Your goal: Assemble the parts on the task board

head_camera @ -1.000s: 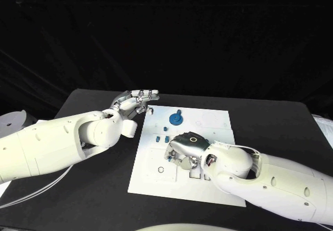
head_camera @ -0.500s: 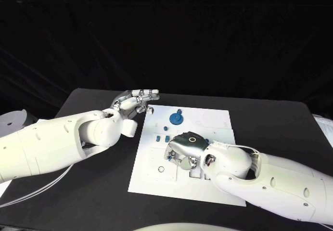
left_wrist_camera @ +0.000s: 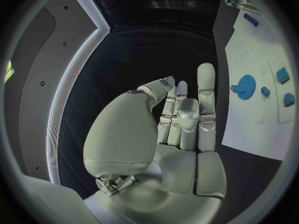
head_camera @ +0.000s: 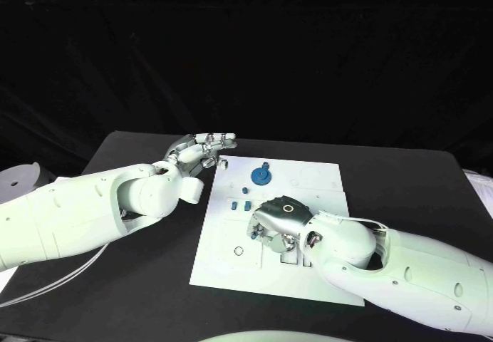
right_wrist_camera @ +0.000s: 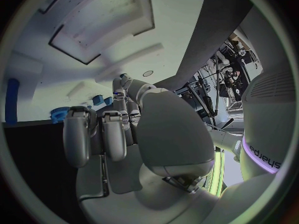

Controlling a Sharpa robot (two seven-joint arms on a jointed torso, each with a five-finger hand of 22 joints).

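I see my right hand [head_camera: 279,221] low over the middle of the task board [head_camera: 308,182], blocking that stretch. The blue gear [head_camera: 261,174] and small blue parts [head_camera: 239,205] crowd the board's upper left. My left hand [head_camera: 202,148] hangs off the board's upper-left corner; the board's right side is partly hidden by my right forearm.

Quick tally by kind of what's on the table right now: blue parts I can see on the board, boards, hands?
Blue gear: 1
Small blue pieces in the head view: 4; any under the right hand are hidden
Task board: 1
Hands: 2, left hand and right hand
Total: 8
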